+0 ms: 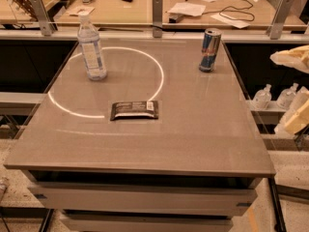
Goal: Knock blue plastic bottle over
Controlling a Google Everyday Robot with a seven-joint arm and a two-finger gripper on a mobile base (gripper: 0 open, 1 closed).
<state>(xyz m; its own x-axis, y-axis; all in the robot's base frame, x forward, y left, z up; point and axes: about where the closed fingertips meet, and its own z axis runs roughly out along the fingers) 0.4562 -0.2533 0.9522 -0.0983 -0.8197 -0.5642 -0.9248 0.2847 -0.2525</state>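
The blue plastic bottle (91, 48) is a tall clear bottle with a white cap and a pale label. It stands upright at the far left of the grey table (193, 139), inside a white circle. My gripper (296, 119) shows only as pale cream parts at the right edge of the view, beyond the table's right side. It is far from the bottle and touches nothing.
A blue-and-silver drink can (210, 50) stands upright at the far right of the table. A dark snack bar wrapper (134, 109) lies flat near the middle. Behind the table is a wooden counter (145, 11) with papers and cables. Small bottles (263, 96) sit on a low shelf to the right.
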